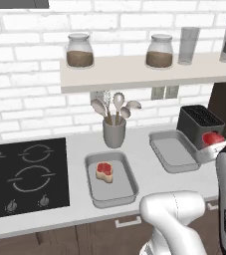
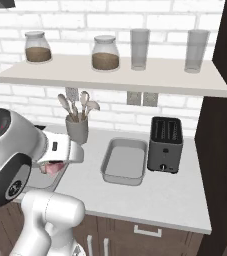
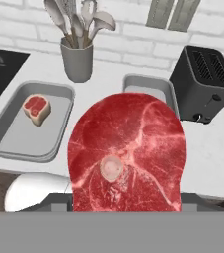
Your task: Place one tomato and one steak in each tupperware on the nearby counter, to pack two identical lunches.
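Behind the worktop we see a white brick wall (image 1: 30, 104) carrying a pale shelf (image 1: 144, 72). On the shelf stand two lidded glass jars (image 1: 79, 51) with brown contents, and further right two empty drinking glasses (image 2: 140, 48). Under the shelf a double wall socket (image 1: 165, 92) is set into the bricks. Below it we find a grey utensil holder (image 1: 114, 132) with spoons and ladles, a black toaster (image 2: 165, 145) at the right, and a black hob (image 1: 22, 177) at the left.
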### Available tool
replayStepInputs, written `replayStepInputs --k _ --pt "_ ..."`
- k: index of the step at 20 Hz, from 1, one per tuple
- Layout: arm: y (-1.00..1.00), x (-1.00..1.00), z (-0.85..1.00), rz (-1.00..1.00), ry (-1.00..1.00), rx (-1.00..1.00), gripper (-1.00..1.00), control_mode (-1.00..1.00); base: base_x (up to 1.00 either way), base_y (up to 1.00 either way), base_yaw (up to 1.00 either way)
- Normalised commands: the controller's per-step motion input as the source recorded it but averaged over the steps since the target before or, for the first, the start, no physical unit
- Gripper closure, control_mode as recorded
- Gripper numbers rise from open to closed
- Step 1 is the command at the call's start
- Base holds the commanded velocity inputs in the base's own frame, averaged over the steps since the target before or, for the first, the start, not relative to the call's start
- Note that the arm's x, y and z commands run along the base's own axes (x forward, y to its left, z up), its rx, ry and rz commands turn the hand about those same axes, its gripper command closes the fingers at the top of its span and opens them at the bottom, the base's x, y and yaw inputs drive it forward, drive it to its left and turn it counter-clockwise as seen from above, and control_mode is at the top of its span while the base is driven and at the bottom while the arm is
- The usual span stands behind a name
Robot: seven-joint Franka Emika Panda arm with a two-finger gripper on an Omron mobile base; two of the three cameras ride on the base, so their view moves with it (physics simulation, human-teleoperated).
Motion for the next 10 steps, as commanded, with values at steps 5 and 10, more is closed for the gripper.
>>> replayStepInputs --k 5,10 --pt "-0.18 1.0 -0.48 -0.07 0.02 0.0 1.0 -1.0 0.0 0.0 0.0" --pt "-0.27 0.88 -0.6 0.0 0.02 -0.01 1.0 -1.0 0.0 0.0 0.0"
